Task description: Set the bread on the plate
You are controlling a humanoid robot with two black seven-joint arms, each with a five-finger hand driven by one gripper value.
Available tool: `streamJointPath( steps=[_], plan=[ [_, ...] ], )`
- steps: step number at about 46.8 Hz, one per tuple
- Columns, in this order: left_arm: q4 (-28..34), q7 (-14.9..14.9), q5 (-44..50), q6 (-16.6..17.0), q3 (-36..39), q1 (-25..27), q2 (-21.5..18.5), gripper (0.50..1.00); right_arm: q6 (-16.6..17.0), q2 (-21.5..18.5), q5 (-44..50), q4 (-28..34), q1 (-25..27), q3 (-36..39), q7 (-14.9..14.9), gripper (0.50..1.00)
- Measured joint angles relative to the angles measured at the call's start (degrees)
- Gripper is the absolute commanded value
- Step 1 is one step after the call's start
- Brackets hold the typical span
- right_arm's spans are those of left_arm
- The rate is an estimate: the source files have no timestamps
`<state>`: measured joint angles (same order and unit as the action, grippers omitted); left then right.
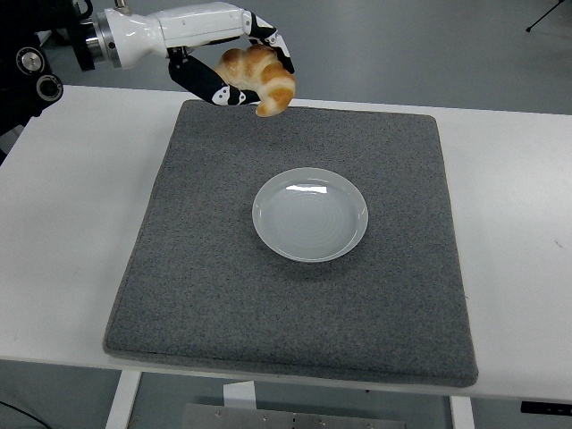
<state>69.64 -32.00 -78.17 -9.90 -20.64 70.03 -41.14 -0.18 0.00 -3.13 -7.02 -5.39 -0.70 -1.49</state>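
A golden croissant [260, 79] hangs in the air above the far left part of the grey mat [295, 295]. My left hand [234, 75], black fingers on a white forearm, is shut on it and reaches in from the upper left. The white round plate [309, 214] lies empty in the middle of the mat, below and to the right of the bread. The right arm does not show.
The mat covers most of a white table [71, 223]. Dark robot parts [31, 76] sit at the upper left corner. Grey floor lies beyond the table's far edge.
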Motion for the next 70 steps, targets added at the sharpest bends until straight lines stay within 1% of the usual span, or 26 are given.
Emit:
streamJointPath(
  steps=[4, 6, 10, 13, 15, 19, 23, 30, 33, 42, 52, 61, 70],
  plan=[
    [0.0, 0.0, -0.9, 0.4, 1.7, -0.2, 0.1, 0.5, 0.0, 0.0, 0.0, 0.0, 0.0, 0.0, 0.0, 0.952],
    [-0.2, 0.0, -1.6, 1.0, 2.4, -0.8, 0.9, 0.5, 0.0, 0.0, 0.0, 0.0, 0.0, 0.0, 0.0, 0.952],
    [-0.3, 0.0, -4.7, 4.3, 3.3, -3.9, 3.1, 0.5, 0.0, 0.0, 0.0, 0.0, 0.0, 0.0, 0.0, 0.952],
    [-0.4, 0.0, -7.5, 6.3, 3.4, -6.0, 3.8, 0.5, 0.0, 0.0, 0.0, 0.0, 0.0, 0.0, 0.0, 0.952],
    [-0.5, 0.0, -8.9, 7.2, 3.4, -7.0, 4.1, 0.5, 0.0, 0.0, 0.0, 0.0, 0.0, 0.0, 0.0, 0.952],
    [-1.0, 0.0, -9.7, 7.8, 3.4, -8.9, 5.4, 0.5, 0.0, 0.0, 0.0, 0.0, 0.0, 0.0, 0.0, 0.952],
    [-2.5, 0.1, -9.9, 8.1, 3.4, -10.5, 7.0, 0.5, 0.0, 0.0, 0.0, 0.0, 0.0, 0.0, 0.0, 0.952],
    [-6.2, 0.2, -10.1, 11.4, 3.5, -12.6, 10.3, 0.5, 0.0, 0.0, 0.0, 0.0, 0.0, 0.0, 0.0, 0.952],
    [-7.2, 0.2, -10.4, 12.2, 3.6, -13.2, 11.3, 0.5, 0.0, 0.0, 0.0, 0.0, 0.0, 0.0, 0.0, 0.952],
    [-11.3, 0.2, -12.7, 13.0, 3.7, -15.2, 15.8, 0.5, 0.0, 0.0, 0.0, 0.0, 0.0, 0.0, 0.0, 0.952],
    [-14.2, 0.2, -13.9, 13.1, 3.7, -16.5, 18.9, 0.5, 0.0, 0.0, 0.0, 0.0, 0.0, 0.0, 0.0, 0.954],
    [-16.2, 0.2, -14.1, 13.2, 3.7, -17.3, 20.7, 0.5, 0.0, 0.0, 0.0, 0.0, 0.0, 0.0, 0.0, 0.952],
    [-16.4, 0.2, -14.0, 13.2, 3.7, -17.8, 20.8, 0.5, 0.0, 0.0, 0.0, 0.0, 0.0, 0.0, 0.0, 0.952]
  ],
)
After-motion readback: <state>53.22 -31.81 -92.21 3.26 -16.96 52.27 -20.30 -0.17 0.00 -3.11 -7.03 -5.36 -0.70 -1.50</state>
